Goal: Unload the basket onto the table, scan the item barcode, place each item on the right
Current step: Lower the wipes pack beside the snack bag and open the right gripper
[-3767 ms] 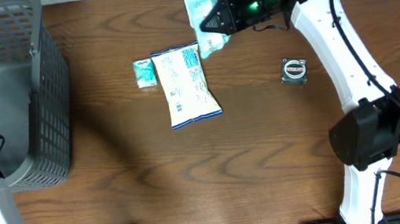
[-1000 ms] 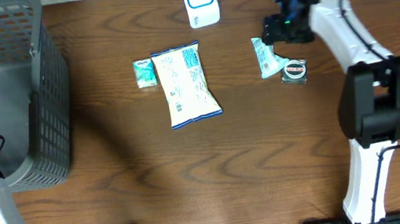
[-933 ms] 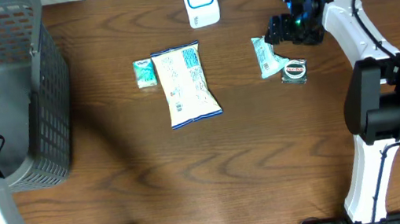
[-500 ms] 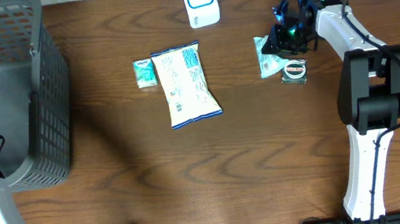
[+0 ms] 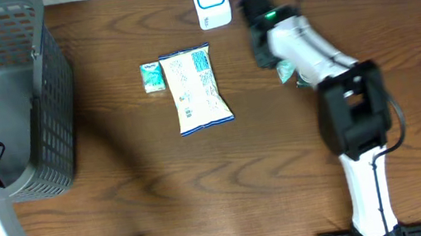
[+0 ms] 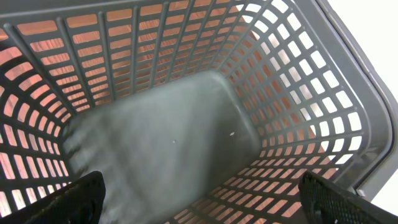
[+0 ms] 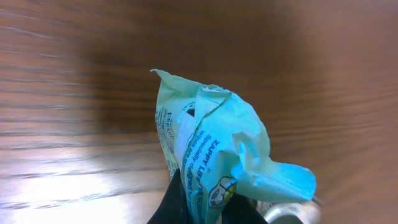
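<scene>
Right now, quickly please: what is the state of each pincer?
Left pincer: open, empty, facing into the grey basket.
Right pincer: closed on the teal packet.

The teal packet (image 7: 211, 155) bore "ZAPPY" in blue capitals. Its smaller print was too crumpled to read, that on the bag (image 5: 196, 87) too small.

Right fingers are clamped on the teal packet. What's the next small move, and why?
Probably set the teal packet down on the table and let go of it. The right fingers are shut on the packet's crumpled end, so the grasp looks made, and they are already low over the table.
</scene>
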